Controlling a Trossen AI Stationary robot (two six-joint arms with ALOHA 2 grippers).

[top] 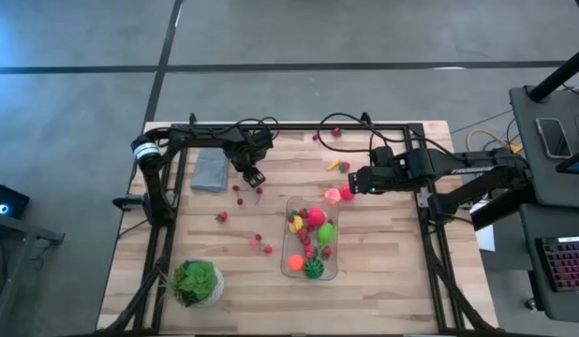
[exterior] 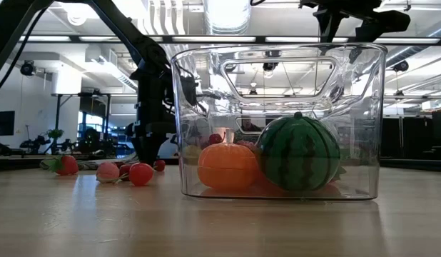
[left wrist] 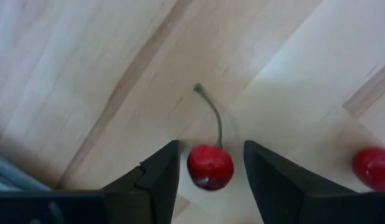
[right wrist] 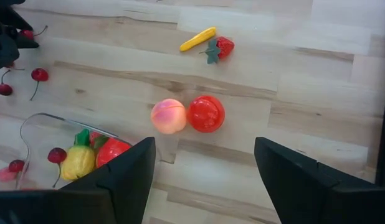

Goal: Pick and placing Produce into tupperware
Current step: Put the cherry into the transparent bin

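My left gripper [top: 253,177] points straight down at the table's far left, just right of the grey-blue cloth. In the left wrist view its fingers stand on either side of a red cherry [left wrist: 210,167] that lies on the wood, its green stem pointing away; a narrow gap shows on each side. My right gripper [right wrist: 205,149] hangs open above the table, right of the clear tupperware [top: 286,253]. The tupperware holds several produce pieces, among them an orange pumpkin [exterior: 227,165] and a striped green ball [exterior: 299,153]. A pink peach [right wrist: 169,116] and a red tomato [right wrist: 206,114] lie below the right gripper.
Loose cherries [top: 239,192] and strawberries [top: 221,217] lie between the cloth [top: 211,172] and the tupperware; another cherry [left wrist: 372,167] lies close by the left gripper. A yellow piece [right wrist: 197,38] and a strawberry [right wrist: 221,47] lie farther back. A potted plant [top: 197,282] stands near left.
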